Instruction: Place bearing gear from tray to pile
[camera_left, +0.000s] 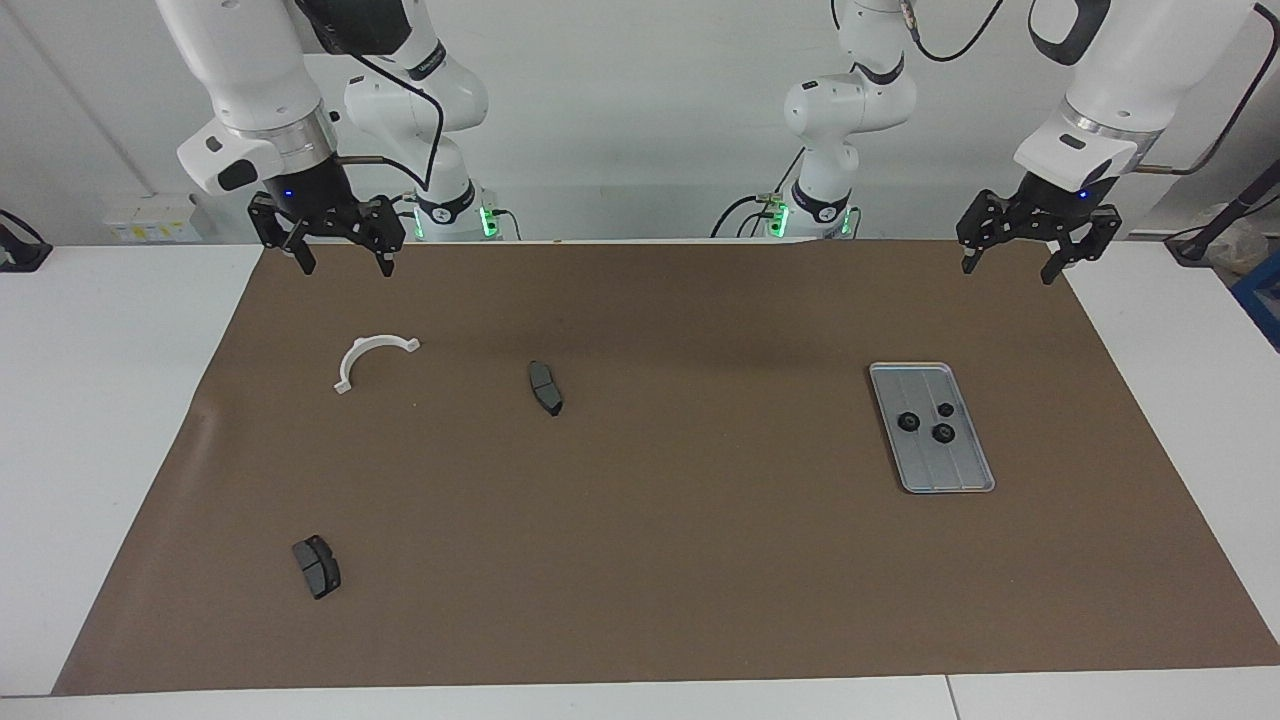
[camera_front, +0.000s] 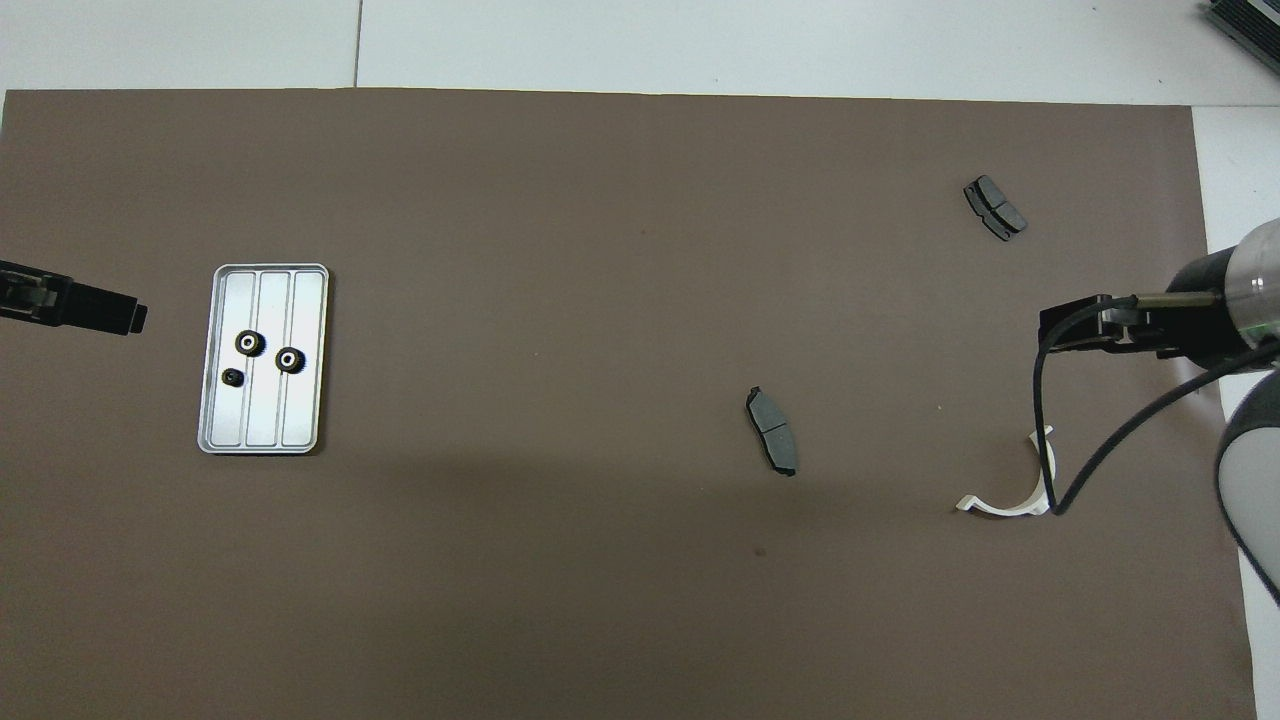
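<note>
The silver tray (camera_left: 962, 472) lies on the brown mat toward the left arm's end and also shows in the overhead view (camera_front: 262, 425). Three black bearing gears lie on it: two larger (camera_left: 908, 422) (camera_left: 943, 433) and one small (camera_left: 946, 409). The pile is a white bracket (camera_left: 365, 355) and two dark brake pads (camera_left: 545, 387) (camera_left: 317, 566), spread toward the right arm's end. My left gripper (camera_left: 1008, 268) hangs open and empty over the mat's edge by its base. My right gripper (camera_left: 346, 266) hangs open and empty over the mat's edge, above the bracket's area.
The brown mat (camera_left: 700, 540) covers most of the white table. A black cable (camera_front: 1050, 420) hangs from the right arm over the bracket (camera_front: 1020, 505) in the overhead view.
</note>
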